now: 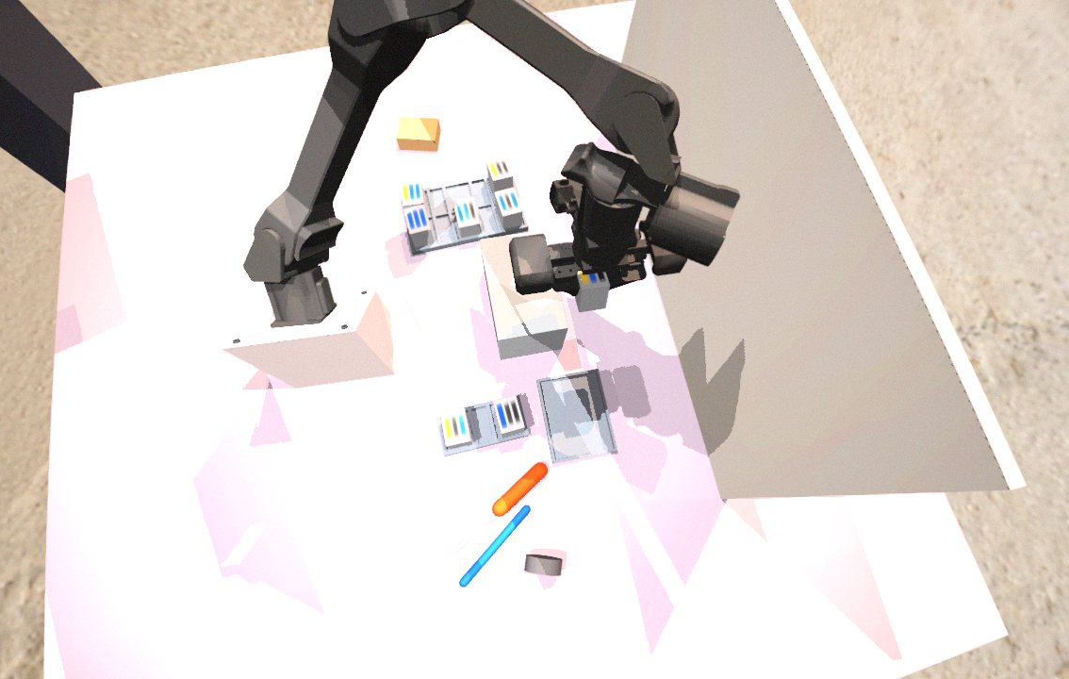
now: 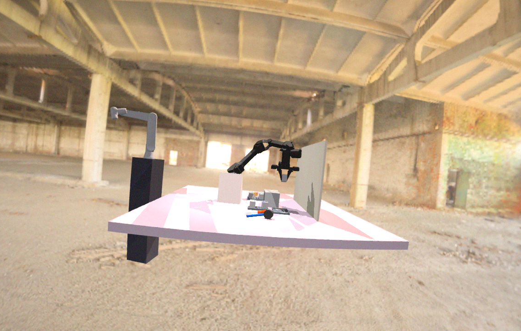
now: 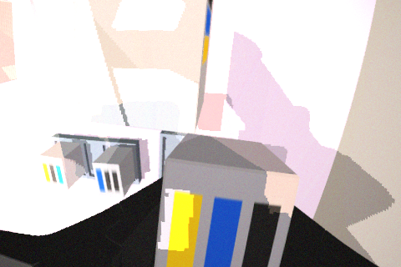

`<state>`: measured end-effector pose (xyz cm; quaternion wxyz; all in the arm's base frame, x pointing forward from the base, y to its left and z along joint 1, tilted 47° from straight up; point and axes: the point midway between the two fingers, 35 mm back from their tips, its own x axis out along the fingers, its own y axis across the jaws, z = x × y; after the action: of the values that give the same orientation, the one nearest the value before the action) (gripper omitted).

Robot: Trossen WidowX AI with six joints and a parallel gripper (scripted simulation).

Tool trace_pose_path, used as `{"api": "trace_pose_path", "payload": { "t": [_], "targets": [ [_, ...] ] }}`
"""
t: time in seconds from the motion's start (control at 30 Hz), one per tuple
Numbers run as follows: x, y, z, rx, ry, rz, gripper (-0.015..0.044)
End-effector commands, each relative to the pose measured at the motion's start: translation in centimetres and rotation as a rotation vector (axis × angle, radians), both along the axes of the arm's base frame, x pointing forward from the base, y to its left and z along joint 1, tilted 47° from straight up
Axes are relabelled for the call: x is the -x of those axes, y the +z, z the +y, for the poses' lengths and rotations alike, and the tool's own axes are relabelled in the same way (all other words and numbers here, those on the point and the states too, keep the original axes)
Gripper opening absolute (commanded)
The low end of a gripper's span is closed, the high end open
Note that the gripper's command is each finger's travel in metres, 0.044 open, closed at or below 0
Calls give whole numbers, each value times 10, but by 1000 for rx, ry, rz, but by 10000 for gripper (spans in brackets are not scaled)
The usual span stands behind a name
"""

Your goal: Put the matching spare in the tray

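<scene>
- The black parallel-jaw gripper (image 1: 594, 283) has its fingers clenched on a small grey block-shaped spare with yellow, blue and black stripes on one face (image 3: 223, 230), carried in the air well above the white and pink tabletop (image 1: 184, 506).
- In the top view the spare hangs just off the right side of the tall pale box-shaped mounted unit (image 1: 521, 299), with the shallow grey rectangular tray (image 1: 576, 415) further along, near the small rack of two striped spares (image 1: 484, 424).
- In the wrist view, a narrow strip of blue and yellow shows on the unit's edge-on face; too foreshortened to read as a full code.
- To do this step well: travel on at height past the unit, centre over the tray, then lower straight down. Release only once the block is inside the rim, judging by the tray's low walls.
- The spare's long axis runs along the fingers, roughly vertical and a little tilted; its striped face looks toward the wrist camera, with the stripes running along that axis.
- Risk: clipping the unit or the grey upright panel (image 1: 775, 253) nearby.
</scene>
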<state>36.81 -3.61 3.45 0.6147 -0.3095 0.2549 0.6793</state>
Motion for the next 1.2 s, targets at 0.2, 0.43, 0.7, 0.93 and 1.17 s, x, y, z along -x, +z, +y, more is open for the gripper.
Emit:
{"api": "trace_pose_path", "payload": {
  "t": [0.2,0.43,0.7,0.93,1.17],
  "targets": [
    [-3,-46,-40,-18,17,-13,0],
    [1,-80,-62,-42,31,-21,0],
    [6,-102,-76,-59,39,-27,0],
    [4,-104,-75,-59,39,-27,0],
    [3,-111,-69,-58,38,-27,0]
  ]
}}
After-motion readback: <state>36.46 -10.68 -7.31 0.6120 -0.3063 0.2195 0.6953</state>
